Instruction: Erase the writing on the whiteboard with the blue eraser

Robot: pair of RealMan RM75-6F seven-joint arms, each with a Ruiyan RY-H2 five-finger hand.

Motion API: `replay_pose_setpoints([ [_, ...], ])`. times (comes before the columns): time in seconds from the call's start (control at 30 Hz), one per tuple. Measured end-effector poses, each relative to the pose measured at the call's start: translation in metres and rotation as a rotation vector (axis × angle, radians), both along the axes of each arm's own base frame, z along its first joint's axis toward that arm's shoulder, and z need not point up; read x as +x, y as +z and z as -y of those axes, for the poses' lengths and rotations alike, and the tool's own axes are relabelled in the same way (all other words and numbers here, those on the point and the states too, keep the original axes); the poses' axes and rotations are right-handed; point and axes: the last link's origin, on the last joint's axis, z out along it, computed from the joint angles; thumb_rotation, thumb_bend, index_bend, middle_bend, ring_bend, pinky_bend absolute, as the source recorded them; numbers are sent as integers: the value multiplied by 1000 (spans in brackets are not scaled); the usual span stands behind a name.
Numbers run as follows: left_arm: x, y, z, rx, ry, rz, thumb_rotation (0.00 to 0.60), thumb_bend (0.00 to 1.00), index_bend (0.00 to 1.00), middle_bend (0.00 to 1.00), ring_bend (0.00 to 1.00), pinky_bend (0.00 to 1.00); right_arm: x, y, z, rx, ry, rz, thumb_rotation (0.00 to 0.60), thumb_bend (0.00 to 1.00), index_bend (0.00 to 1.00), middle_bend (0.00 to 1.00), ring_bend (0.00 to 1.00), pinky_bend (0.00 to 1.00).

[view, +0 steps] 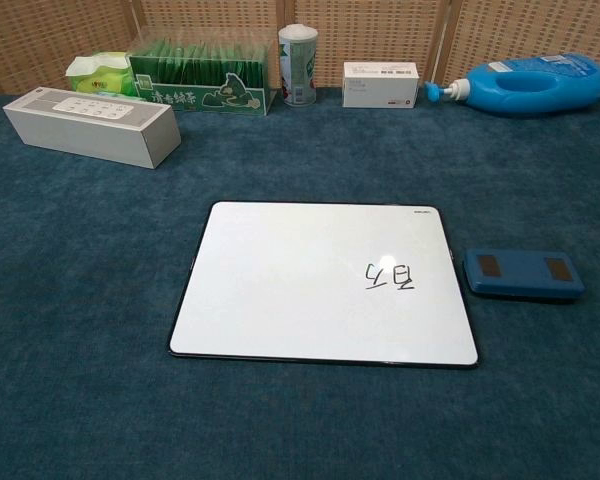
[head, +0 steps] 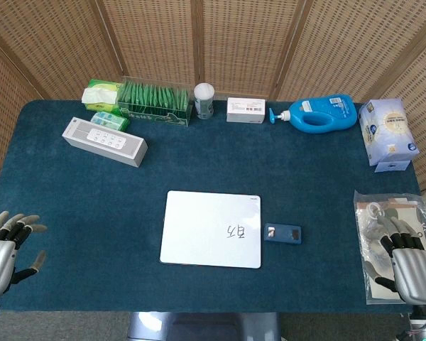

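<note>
1. Table (head: 92,213): covered in dark blue cloth, with a woven screen behind it.
2. Whiteboard (head: 211,229): lies flat near the table's middle, with a few black handwritten marks (head: 237,231) close to its right edge.
3. Blue eraser (head: 282,233): lies flat on the cloth just beside the whiteboard's right edge, apart from both of my hands. The chest view shows a narrow gap between the two.
4. My left robot hand (head: 6,245): at the table's near left corner, fingers spread apart, holding nothing, well apart from the whiteboard.
5. My right robot hand (head: 410,263): at the near right edge, over a clear plastic packet (head: 387,213). Its fingers lie side by side, bent down toward the packet; they grip nothing.
6. Back row, left to right: white power-strip box (head: 104,141), green tissue pack (head: 103,94), green tea-bag tray (head: 155,101), white cylindrical can (head: 204,100), small white carton (head: 246,110), blue detergent bottle (head: 319,115) lying on its side, wipes pack (head: 388,131).
</note>
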Motion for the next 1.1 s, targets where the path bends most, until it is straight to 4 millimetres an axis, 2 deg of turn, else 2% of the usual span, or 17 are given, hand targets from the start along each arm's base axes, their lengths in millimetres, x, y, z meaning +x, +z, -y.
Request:
replay_pose_setpoints([
  [0.1, 1, -1, -1, -3, -5, 3, 600, 438, 335, 249, 171, 40, 0, -2, 1, 5, 0, 6, 600, 283, 320, 140, 0, 141],
  [0.3, 4, 2, 0, 1, -19, 4, 600, 438, 337, 250, 170, 39, 4, -5, 2, 29, 20, 35, 600, 247, 237, 136, 0, 140],
  [0.63, 12, 8, -5, 1, -61, 33, 600, 438, 340, 250, 170, 39, 24, -19, 23, 115, 98, 77, 600, 242, 214, 120, 0, 133],
  [0.77, 19, 10, -11, -5, -90, 23, 600, 438, 338, 250, 171, 40, 35, -35, 40, 168, 126, 83, 589, 242, 242, 114, 0, 79],
  [0.93, 27, 9, -20, -21, -117, 23, 600, 438, 337, 247, 171, 40, 43, -58, 65, 216, 105, 109, 536, 245, 262, 109, 0, 58],
  [1.1, 40, 10, -34, -39, -143, -2, 600, 438, 336, 246, 170, 39, 54, -93, 97, 266, 74, 79, 518, 247, 284, 91, 0, 57],
])
